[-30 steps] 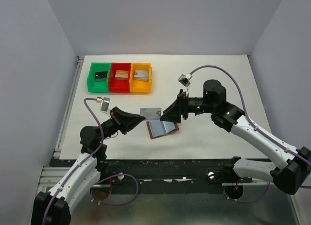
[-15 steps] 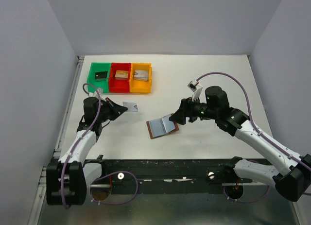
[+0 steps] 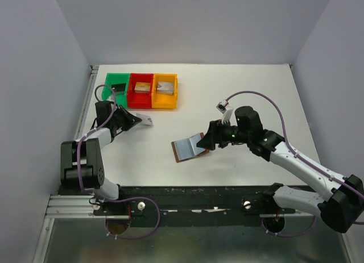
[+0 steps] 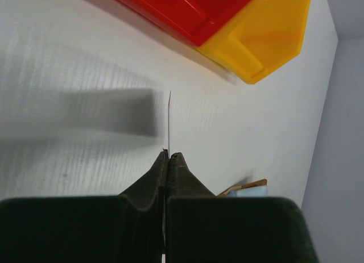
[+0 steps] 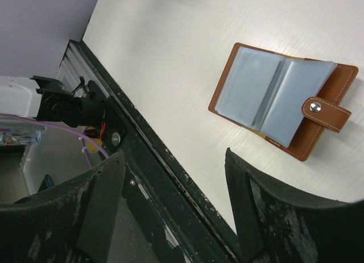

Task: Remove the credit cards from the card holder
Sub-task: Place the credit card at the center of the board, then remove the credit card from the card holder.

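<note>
Since the left arm has swung away, the left gripper [image 3: 135,120] now sits well to the left of the card holder [image 3: 189,146] and farther back from it. Half a second earlier it was closer to the holder, and a second ago both grippers met just above it with a card between them. The right arm has dropped back, so the right gripper [image 3: 206,141] hovers just beside the holder's right edge. Its fingers are spread wide with nothing between them. Its wrist view shows the holder lying ahead, apart from both fingers.

The holder has not shifted across the three frames. It lies flat on the table, spread open, with its light blue sleeves up and its snap tab at one end.

The left fingers are pinched tight on one silvery credit card [image 3: 147,121], which the wrist camera sees edge-on, sticking out past the fingertips. By my reading this card is out and is being carried clear of the holder. Whether more cards remain in the sleeves cannot be told.
</note>
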You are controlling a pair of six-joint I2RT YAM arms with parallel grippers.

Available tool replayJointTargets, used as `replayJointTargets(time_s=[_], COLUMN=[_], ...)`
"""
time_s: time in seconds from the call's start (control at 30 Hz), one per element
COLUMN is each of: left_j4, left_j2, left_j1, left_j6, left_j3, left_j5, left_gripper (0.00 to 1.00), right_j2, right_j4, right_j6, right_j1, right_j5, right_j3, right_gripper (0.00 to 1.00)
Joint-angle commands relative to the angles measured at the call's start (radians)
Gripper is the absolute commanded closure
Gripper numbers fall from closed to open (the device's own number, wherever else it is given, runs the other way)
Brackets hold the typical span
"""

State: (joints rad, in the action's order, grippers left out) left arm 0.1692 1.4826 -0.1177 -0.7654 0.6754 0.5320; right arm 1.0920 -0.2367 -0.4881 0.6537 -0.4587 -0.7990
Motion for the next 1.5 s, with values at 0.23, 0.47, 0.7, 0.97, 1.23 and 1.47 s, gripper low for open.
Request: replayJointTargets(time_s=[0.23, 0.47, 0.7, 0.97, 1.23, 1.47], left_j4=[0.072, -0.019, -0.062, -0.201, -0.301, -0.35], left_j2=[0.211, 0.22, 0.214, 0.154, 0.019, -0.293], left_j1=[-0.066, -0.069, -0.073, -0.102, -0.1, 0.24], left_j6=[0.061, 0.116, 0.141, 0.205, 0.193, 0.16], left_j3=[0.093, 0.134, 0.147, 0.171, 0.153, 0.037], left_j5=[0.169, 0.141, 0.117, 0.011, -0.187, -0.481], left_gripper=[1.0, 0.69, 0.58, 0.5, 0.42, 0.39], right_j2=[0.046, 0.066, 0.071, 0.074, 0.121, 0.327], right_j4=[0.037, 0.019, 0.004, -0.032, -0.104, -0.131], right_j6=[0.0, 0.009, 0.023, 0.037, 0.054, 0.048], right_j1=[0.006, 0.007, 0.007, 0.007, 0.007, 0.006], right_j5=[-0.04, -0.024, -0.021, 0.015, 0.187, 0.337], right_j3=[-0.011, -0.028, -0.037, -0.04, -0.06, -0.123], right_gripper=[0.22, 0.21, 0.2, 0.2, 0.16, 0.15])
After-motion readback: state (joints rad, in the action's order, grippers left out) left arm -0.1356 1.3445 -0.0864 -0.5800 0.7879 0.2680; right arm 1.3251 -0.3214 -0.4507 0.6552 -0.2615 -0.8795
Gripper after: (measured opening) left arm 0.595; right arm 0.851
